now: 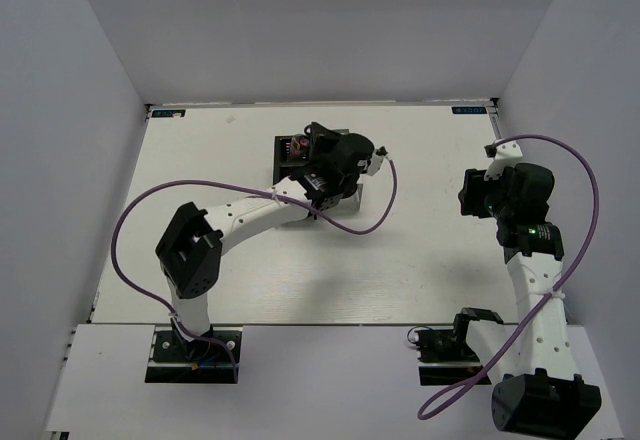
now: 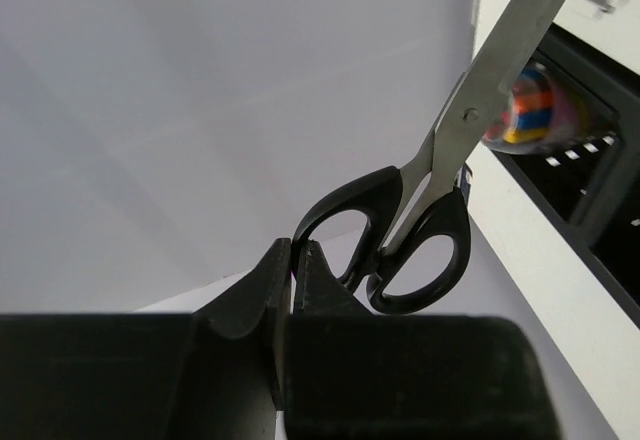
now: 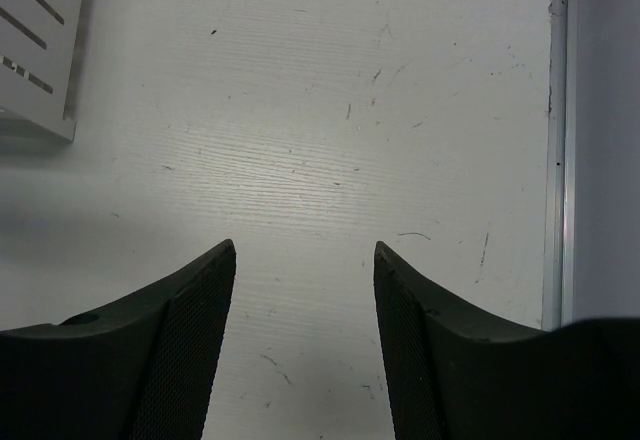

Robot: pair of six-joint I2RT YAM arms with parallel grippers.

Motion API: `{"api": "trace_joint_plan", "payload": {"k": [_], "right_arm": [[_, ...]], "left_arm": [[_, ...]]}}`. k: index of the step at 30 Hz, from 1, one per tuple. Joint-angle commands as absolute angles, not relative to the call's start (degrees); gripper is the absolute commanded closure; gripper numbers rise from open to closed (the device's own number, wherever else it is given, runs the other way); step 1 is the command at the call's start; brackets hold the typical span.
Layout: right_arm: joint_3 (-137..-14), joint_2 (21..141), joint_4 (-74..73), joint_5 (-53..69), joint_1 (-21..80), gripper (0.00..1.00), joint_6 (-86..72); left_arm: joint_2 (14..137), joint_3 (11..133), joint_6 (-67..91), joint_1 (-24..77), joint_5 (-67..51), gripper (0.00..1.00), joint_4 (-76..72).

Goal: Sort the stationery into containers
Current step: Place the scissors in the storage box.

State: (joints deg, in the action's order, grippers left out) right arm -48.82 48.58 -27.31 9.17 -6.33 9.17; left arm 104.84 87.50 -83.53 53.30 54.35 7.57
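The scissors (image 2: 445, 155) are pinched by one handle loop in the tightly closed left hand (image 2: 293, 265), blades raised beside the black container (image 2: 585, 195). With so slight a hold, they may be twisted loose or snagged on the mesh rim. The right hand (image 3: 305, 260) is held wide over the desk (image 3: 300, 110).

White arm links (image 1: 250, 218), black joints (image 1: 190, 250), looping purple cables (image 1: 115, 230), black textured tool fingers (image 3: 190, 350)

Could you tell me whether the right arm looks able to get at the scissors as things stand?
Probably not readily: the scissors are pinched by a handle in the shut left claw beside the black organiser, while the right claw hangs open over the table, well off to the side.
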Motion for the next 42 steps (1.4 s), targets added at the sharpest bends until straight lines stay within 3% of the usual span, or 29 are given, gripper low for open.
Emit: {"api": "trace_joint_plan", "payload": {"k": [1, 21, 42], "right_arm": [[-47.81, 47.99, -26.54, 9.23, -6.50, 0.39, 8.44], [-47.46, 47.90, -25.93, 8.35, -6.68, 0.38, 8.44], [-47.37, 47.90, -25.84, 8.52, -6.68, 0.38, 8.44]], "left_arm": [[103.62, 85.87, -82.97, 52.82, 55.28, 1.00, 8.61], [106.17, 83.58, -82.35, 53.35, 55.20, 1.00, 11.43], [109.60, 81.12, -94.92, 54.93, 52.38, 1.00, -4.74]]}}
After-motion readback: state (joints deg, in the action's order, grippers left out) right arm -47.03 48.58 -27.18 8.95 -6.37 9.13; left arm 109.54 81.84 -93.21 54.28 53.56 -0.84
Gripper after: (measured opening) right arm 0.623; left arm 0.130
